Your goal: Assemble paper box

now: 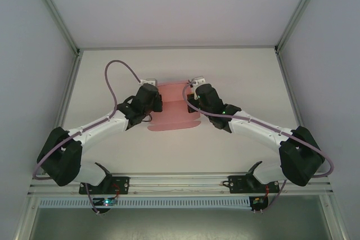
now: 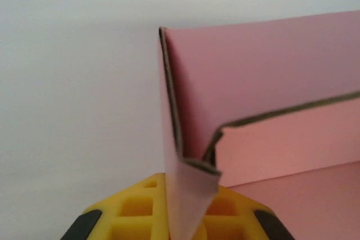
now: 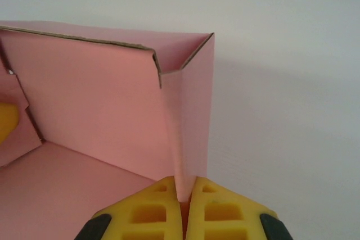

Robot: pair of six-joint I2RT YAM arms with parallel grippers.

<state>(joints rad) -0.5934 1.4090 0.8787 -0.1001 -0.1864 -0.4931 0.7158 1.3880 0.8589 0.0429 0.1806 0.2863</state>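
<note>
From above: over the middle of the white table, the pink thin card box with its flaps half folded up, right between the two claws. Held at its left end by the left claw and at its right end by the right claw. Could twist or tilt in the air if tugged harder from one side than from the other. Could also pull open again at the creases if dragged apart. From the left wrist: left claw closed tight, pinching a folded corner of pink card between the yellow fingers. Just ahead of the claw and off to its right, a tall wall of the box and a lower wall in front of it, not yet tucked together. Might crush or bend this thin corner with too hard a squeeze. Might let the small pinched bit slip out with a quick twist. From the right wrist: right claw closed too, gripping the upright corner edge of the box straight ahead of it. To the left of the claw, the inside wall and the floor of the box. Could rip the little flap near the top corner if lifted or bent too fast. Best to move both claws slowly and together.
</note>
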